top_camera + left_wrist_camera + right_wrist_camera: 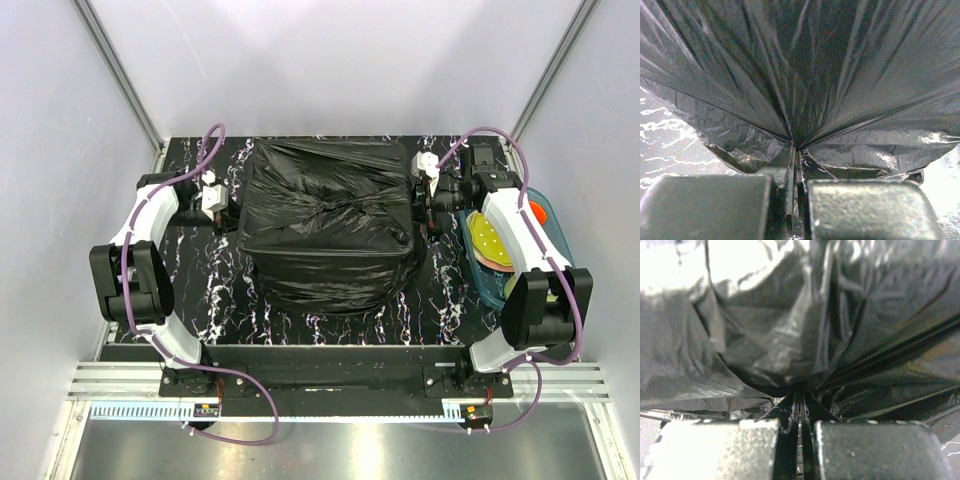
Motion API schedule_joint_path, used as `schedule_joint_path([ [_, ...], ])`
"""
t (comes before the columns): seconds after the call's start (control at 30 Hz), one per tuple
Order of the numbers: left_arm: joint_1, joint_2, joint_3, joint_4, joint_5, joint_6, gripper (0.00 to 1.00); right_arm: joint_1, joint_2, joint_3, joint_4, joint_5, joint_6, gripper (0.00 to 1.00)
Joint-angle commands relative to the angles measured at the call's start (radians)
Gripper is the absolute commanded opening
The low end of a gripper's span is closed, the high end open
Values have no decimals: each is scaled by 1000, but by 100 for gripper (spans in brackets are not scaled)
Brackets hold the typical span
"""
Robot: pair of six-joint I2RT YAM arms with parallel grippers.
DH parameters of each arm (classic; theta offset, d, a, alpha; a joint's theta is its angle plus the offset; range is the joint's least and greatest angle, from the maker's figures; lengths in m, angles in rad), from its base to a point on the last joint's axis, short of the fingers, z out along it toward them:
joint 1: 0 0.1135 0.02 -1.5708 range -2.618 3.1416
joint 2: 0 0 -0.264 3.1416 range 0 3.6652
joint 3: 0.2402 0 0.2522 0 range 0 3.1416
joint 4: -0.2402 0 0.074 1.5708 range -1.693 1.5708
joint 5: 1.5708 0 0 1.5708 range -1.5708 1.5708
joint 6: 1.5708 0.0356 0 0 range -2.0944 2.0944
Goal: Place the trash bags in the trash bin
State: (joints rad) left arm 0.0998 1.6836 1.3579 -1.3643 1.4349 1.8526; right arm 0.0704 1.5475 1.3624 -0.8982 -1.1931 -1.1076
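Observation:
A glossy, wrinkled black trash bag [328, 230] lies draped as a big boxy mound in the middle of the tabletop; the trash bin is hidden. My left gripper [232, 213] is at the mound's left side, shut on a pinch of the film. In the left wrist view the trash bag [805, 75] pulls into taut folds that run down between the fingers [705, 207]. My right gripper [424, 207] is at the mound's right side, likewise shut on the film. Up close, the trash bag [790, 330] gathers into the narrow slit of the right gripper [799, 425].
The table is black marble with white veins [215, 290]. A shallow blue tray [495, 285] holding a yellow plate and an orange object sits at the right edge, under the right arm. Grey walls close in the back and sides.

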Motion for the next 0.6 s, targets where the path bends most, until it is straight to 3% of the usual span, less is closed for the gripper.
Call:
schedule_joint_path([
  [0.0, 9, 28, -31, -148, -57, 36, 0, 8, 34, -60, 212, 10, 143, 0],
  [0.17, 8, -18, -109, 130, -119, -298, 0, 8, 65, -128, 341, 1, 258, 0],
  [0.2, 5, -34, -161, 274, -131, -373, 0, 8, 77, -135, 378, -2, 276, 0],
  [0.27, 3, -82, -207, 411, -171, -543, 0, 8, 86, -158, 419, -3, 328, 0],
  [0.33, 3, -100, -250, 498, -188, -572, 0, 8, 97, -174, 450, -3, 341, 0],
  [0.53, 8, -94, -263, 476, -196, -549, 0, 8, 106, -204, 453, 1, 333, 0],
  [0.57, 18, -96, -258, 467, -180, -546, 0, 8, 103, -201, 453, 1, 333, 4],
])
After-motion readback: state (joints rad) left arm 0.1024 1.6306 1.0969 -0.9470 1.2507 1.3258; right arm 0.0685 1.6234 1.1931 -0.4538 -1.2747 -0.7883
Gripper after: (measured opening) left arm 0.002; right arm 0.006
